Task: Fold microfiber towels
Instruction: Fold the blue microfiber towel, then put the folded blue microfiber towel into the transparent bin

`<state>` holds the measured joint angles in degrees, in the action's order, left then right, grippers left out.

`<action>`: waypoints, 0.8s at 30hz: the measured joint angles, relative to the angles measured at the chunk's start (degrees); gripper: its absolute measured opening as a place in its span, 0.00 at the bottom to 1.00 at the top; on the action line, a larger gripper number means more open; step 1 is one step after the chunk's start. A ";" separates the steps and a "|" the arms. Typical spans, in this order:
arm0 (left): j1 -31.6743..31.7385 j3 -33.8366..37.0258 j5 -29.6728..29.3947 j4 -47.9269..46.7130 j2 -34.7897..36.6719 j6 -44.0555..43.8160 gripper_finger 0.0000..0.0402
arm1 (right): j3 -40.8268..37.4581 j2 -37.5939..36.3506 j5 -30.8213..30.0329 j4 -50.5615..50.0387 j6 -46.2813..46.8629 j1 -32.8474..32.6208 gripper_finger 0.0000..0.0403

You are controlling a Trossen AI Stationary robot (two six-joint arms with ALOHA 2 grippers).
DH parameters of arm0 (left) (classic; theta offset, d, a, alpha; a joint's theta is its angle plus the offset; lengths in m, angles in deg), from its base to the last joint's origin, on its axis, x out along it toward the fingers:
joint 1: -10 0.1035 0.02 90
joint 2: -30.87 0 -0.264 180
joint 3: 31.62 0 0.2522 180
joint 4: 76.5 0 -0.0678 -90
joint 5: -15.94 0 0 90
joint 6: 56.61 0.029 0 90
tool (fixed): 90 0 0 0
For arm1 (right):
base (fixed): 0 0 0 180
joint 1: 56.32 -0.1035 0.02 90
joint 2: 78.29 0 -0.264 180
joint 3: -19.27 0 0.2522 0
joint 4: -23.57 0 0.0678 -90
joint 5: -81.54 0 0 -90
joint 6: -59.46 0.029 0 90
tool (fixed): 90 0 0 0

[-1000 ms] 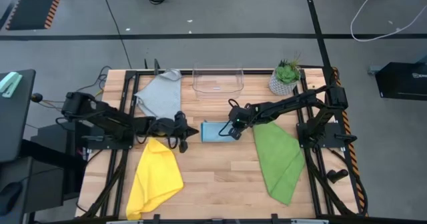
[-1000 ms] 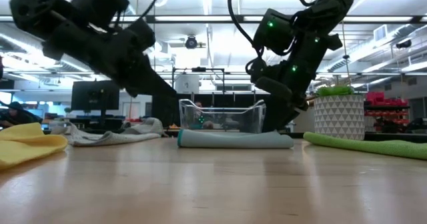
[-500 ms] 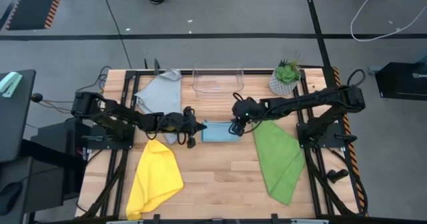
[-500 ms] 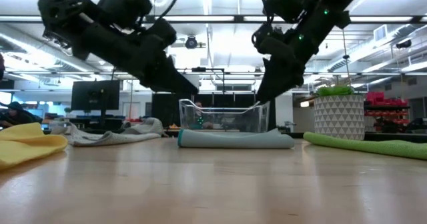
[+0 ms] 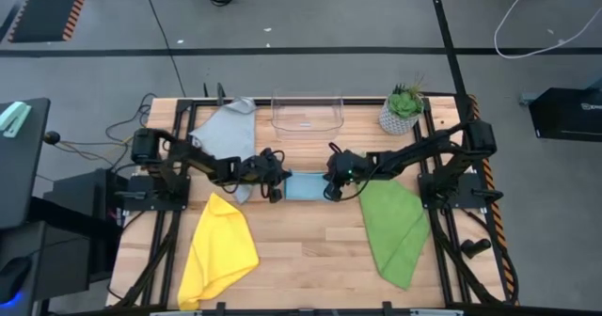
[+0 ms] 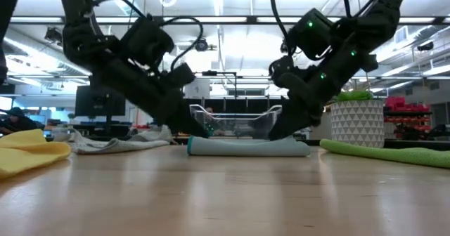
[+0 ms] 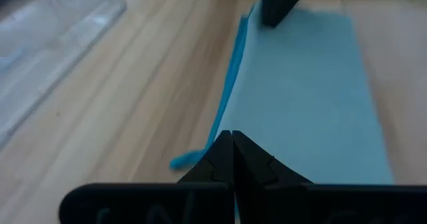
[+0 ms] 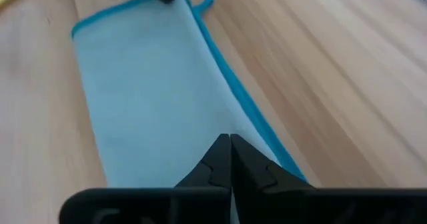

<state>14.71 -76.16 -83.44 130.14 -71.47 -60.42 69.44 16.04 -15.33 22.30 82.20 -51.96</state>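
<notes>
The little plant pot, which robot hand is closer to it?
Right. The right gripper is at the light blue towel's end on the plant pot's side; the left gripper is at the far end.

Light blue towel (image 5: 305, 185), grey towel (image 5: 226, 134), yellow towel (image 5: 218, 250), green towel (image 5: 393, 222), pale wood table (image 5: 310, 250).

Folded towel (image 5: 304, 185): worktop (image 5: 310, 250) centre, between left claw (image 5: 278, 186) and right claw (image 5: 328, 186); container (image 5: 307, 113) behind.
</notes>
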 joint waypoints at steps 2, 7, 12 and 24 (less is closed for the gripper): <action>0.33 0.01 0.01 0.57 -1.31 -0.18 0.01 | -0.42 0.56 -0.54 0.02 0.01 0.00 0.02; 1.66 0.00 0.05 3.70 -4.12 -0.91 0.00 | -1.86 0.52 -2.05 -0.09 -0.44 0.50 0.01; 3.45 -0.04 0.09 3.57 -4.35 0.80 0.00 | -2.99 0.43 -2.03 0.36 -0.42 2.08 0.02; -0.03 -0.11 4.68 -9.90 11.23 8.01 0.08 | -3.06 0.39 -2.05 0.04 -1.81 2.36 0.01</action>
<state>14.69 -76.27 -78.75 120.24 -60.24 -52.41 66.38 16.42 -17.38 22.35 80.39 -49.60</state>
